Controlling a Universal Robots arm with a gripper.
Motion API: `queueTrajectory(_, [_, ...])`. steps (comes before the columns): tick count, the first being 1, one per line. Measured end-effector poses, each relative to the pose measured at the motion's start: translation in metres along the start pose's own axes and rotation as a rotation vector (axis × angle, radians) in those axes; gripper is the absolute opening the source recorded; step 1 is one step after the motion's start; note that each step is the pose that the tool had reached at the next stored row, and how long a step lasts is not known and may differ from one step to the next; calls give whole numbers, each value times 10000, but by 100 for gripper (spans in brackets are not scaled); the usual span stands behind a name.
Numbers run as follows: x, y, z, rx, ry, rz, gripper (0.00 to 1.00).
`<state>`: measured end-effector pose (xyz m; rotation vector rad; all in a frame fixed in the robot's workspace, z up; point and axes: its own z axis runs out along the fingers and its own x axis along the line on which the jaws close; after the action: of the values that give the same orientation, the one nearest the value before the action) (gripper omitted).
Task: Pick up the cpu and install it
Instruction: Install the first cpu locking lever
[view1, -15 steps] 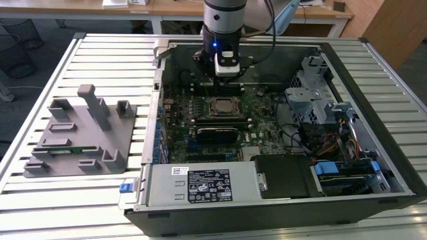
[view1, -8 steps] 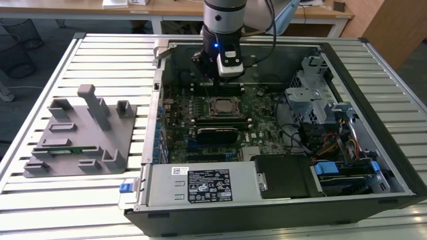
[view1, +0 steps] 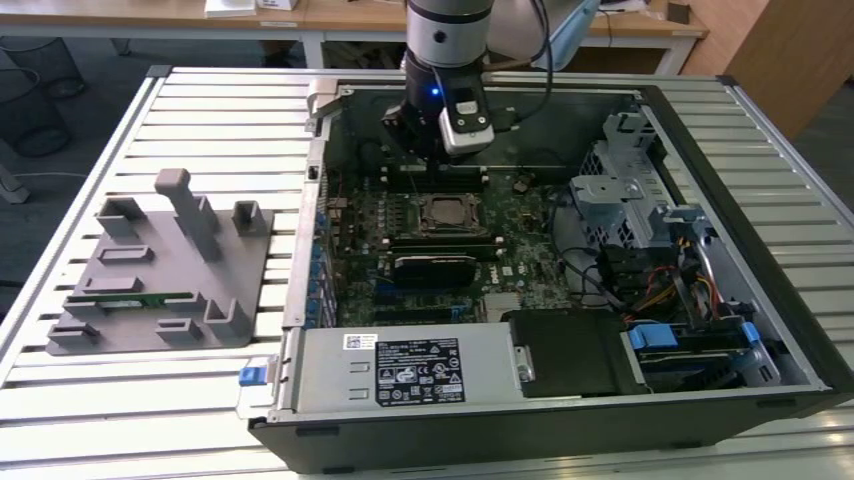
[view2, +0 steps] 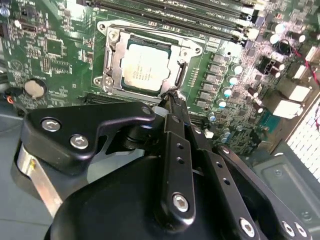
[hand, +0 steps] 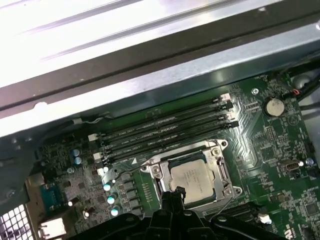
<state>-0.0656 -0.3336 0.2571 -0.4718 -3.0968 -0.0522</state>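
While the cpu (view2: 146, 68) already sits in its socket (view2: 113, 60), the tool (view2: 172, 102) hangs above, pinched narrow, holding nothing.

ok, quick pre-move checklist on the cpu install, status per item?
1. cpu in the socket, silver top up: ok.
2. cpu square and flat within the frame, in both wrist views: ok.
3. Gripper empty, fingers closed together: ok.
4. Fingertips clear of the cpu: cannot tell; the tip sits at the socket edge.
5. Socket fully latched: cannot tell.
6. Memory slots beside the socket unobstructed: ok.
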Motion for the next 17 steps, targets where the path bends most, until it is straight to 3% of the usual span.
queueTrajectory(4, [0,0,0,7,16,-508,11])
queueTrajectory(17, [0,-1,13,38,90,-2863,11])
